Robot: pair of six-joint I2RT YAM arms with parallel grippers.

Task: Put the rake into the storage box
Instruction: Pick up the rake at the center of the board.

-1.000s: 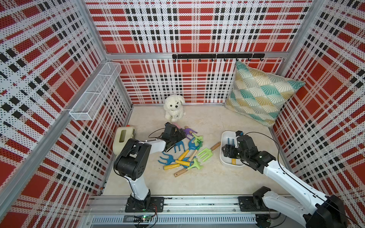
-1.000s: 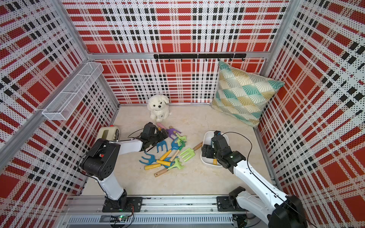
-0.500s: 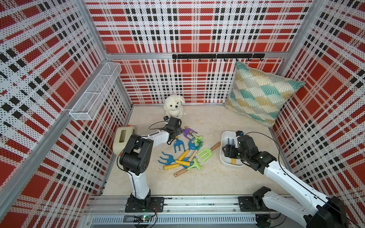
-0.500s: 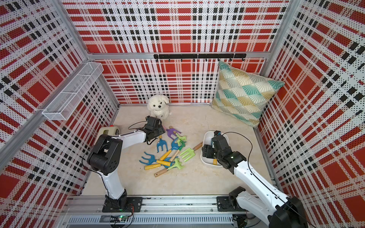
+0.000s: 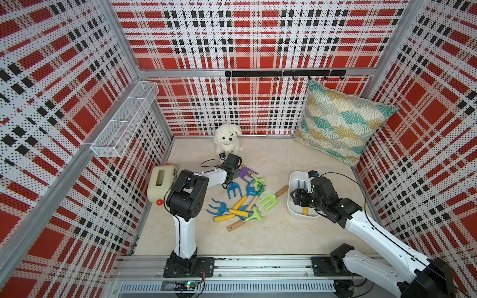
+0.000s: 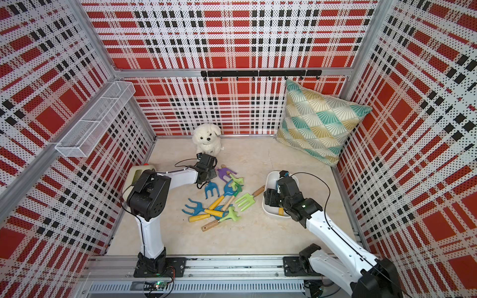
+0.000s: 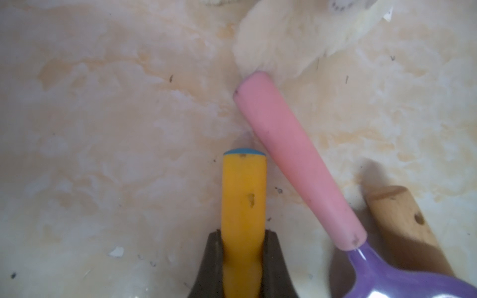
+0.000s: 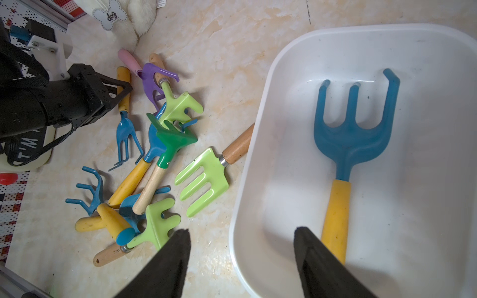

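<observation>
In a top view, the storage box (image 5: 293,180) lies under the right tool (image 5: 297,198); the left tool (image 5: 229,180) is low at the rake pile (image 5: 242,206). Left wrist view: this tool (image 7: 244,240) is closed on the yellow handle of a rake (image 7: 244,196). Right wrist view: the right tool (image 8: 240,237) stands wide over the box rim, with 1 blue rake (image 8: 352,134) inside.

10 toy garden tools (image 8: 204,178), 1 storage box (image 8: 284,167), 1 plush dog (image 5: 228,138), 1 pillow (image 5: 340,123), 1 wire basket (image 5: 124,121).

The left arm (image 5: 184,232) and right arm (image 5: 382,237) stand on black base blocks (image 5: 188,267) bolted to the grooved aluminium rail (image 5: 258,265). Both arms are glossy white tubes joined by boxy black housings (image 5: 187,197) dotted with small holes. Thin black cables (image 5: 365,193) loop along both.
</observation>
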